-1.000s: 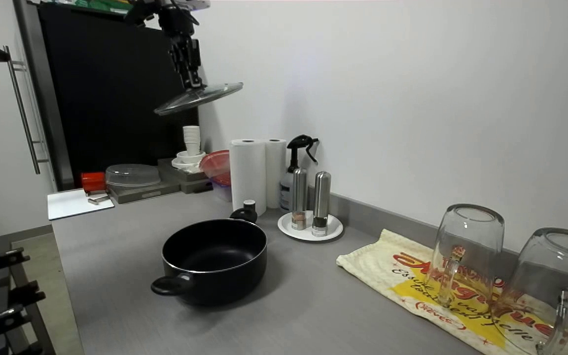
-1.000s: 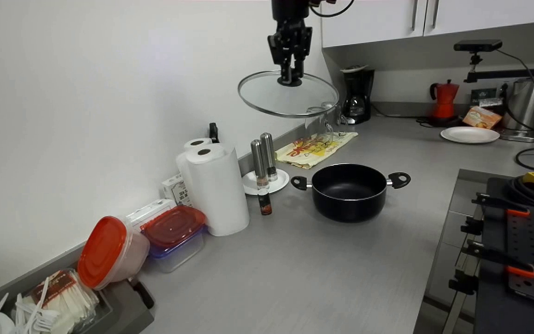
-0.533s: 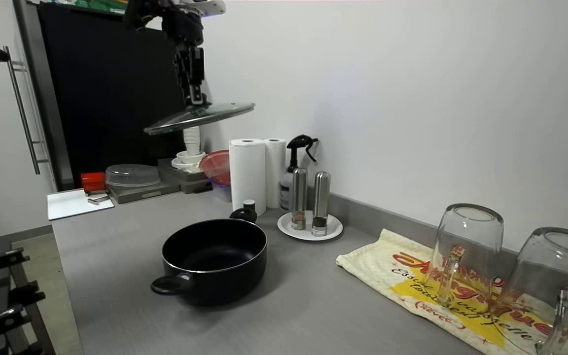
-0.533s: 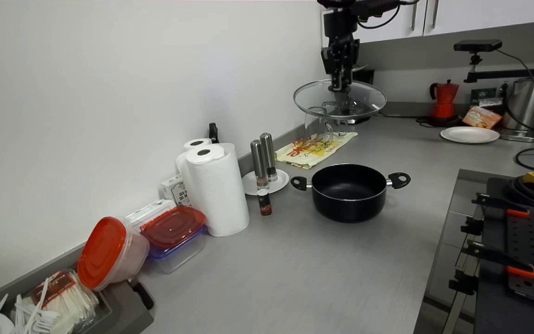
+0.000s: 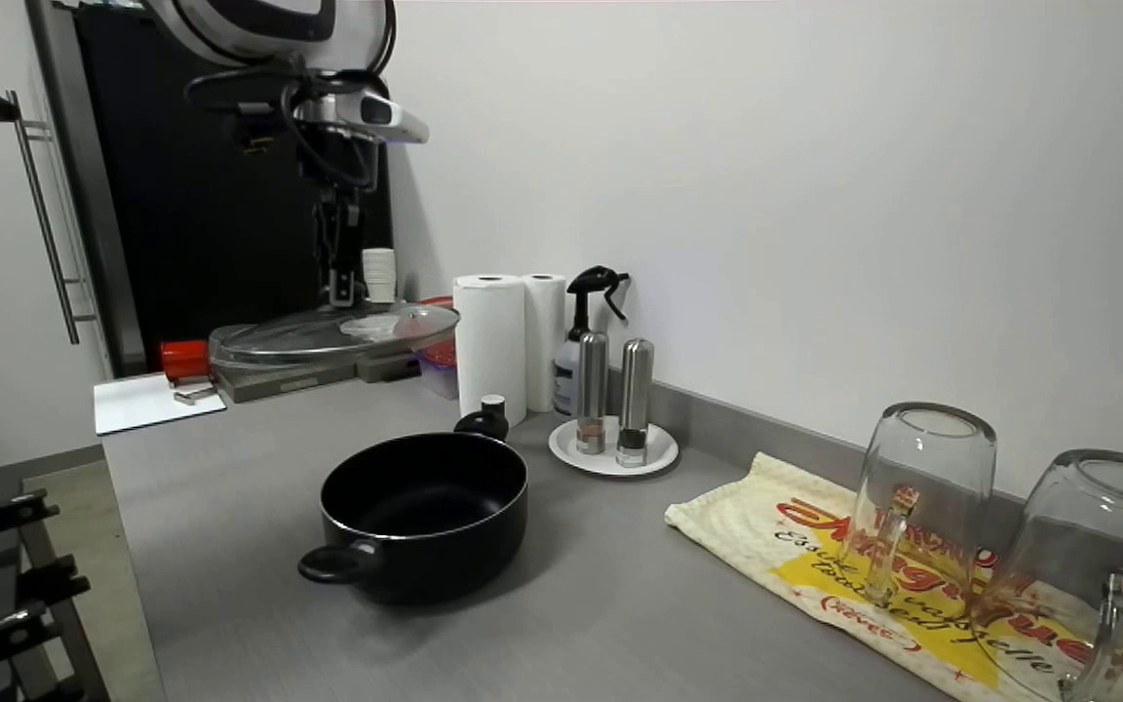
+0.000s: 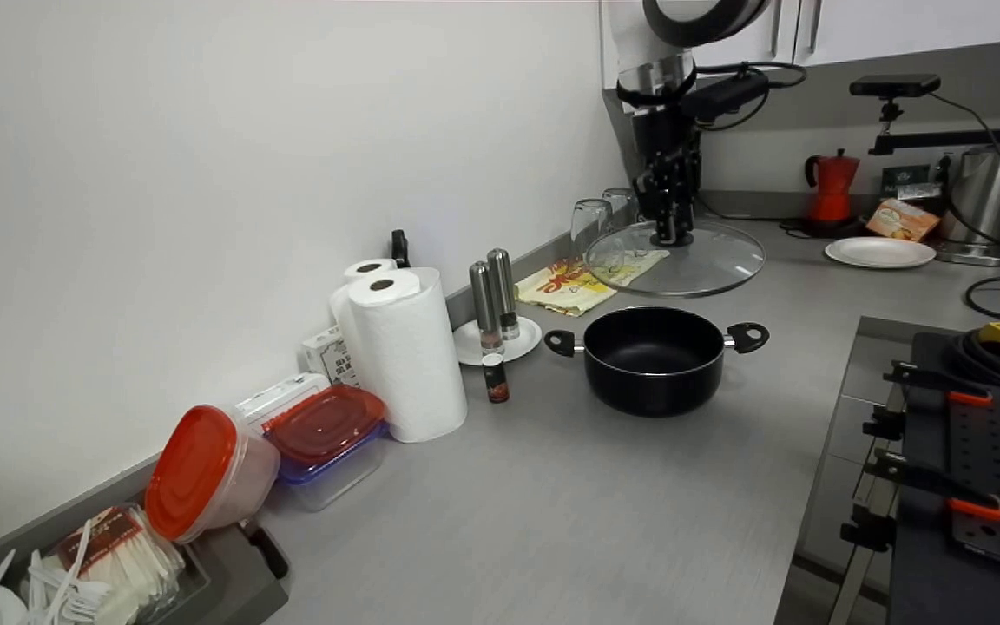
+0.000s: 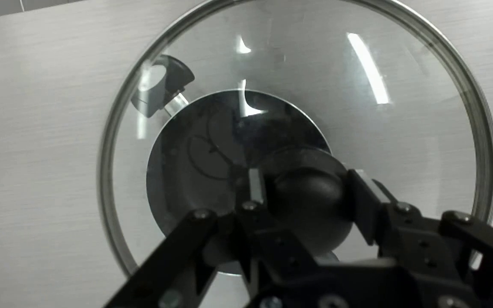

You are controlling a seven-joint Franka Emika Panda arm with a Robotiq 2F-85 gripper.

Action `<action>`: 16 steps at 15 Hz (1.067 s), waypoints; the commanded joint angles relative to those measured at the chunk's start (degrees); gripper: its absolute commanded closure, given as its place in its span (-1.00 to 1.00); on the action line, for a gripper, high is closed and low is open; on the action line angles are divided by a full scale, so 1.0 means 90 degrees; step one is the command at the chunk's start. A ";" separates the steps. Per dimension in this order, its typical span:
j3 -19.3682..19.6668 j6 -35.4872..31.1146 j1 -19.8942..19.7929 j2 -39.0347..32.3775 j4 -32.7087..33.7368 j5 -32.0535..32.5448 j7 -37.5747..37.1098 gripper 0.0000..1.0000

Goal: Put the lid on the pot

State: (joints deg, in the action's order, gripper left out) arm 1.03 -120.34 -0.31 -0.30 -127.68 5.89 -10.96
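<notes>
With my jaws clamped on its round black knob (image 7: 314,201), the metal-rimmed clear-glass lid (image 6: 680,269) hangs higher than and apart from the round black pot (image 6: 654,389): grasping looks done, centring, lowering and release remain.

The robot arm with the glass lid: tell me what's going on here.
A white-and-black robot arm holds a round, metal-rimmed, clear-glass lid by its dark round knob, gripped in the black pincer. The lid hangs in the air, higher than the wide, low, round black pot, not yet on it. The pot stands uncovered on the grey countertop.
</notes>
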 commanded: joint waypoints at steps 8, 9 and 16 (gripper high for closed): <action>0.0290 -0.0582 -0.0368 -0.1184 0.0661 -0.0135 0.0735 0.50; 0.0334 -0.0548 -0.0423 -0.1267 0.0817 -0.0136 0.0794 0.50; 0.0429 -0.0393 -0.0652 -0.1811 0.1846 -0.0239 0.1050 0.50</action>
State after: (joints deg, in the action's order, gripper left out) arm 4.89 -125.95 -6.08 -14.06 -116.24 5.58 -3.51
